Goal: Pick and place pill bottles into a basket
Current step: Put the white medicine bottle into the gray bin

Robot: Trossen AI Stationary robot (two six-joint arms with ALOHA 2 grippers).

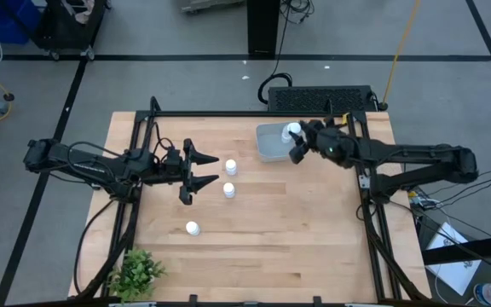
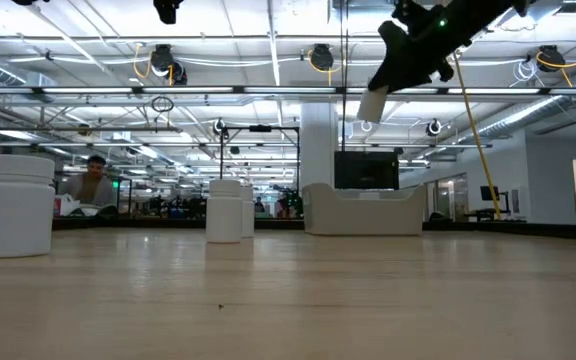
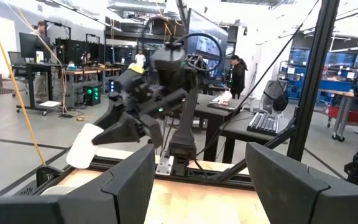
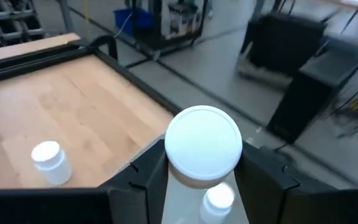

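Pill bottles are split between places: one is clenched in the right end effector, one bottle already lies in the basket, and three stand loose on the tabletop. The held bottle hangs tilted above the basket, likely so that releasing it lets it fall inside the low walls. The left end effector waits with fingers spread high above the tabletop, pointing across it rather than down at a bottle.
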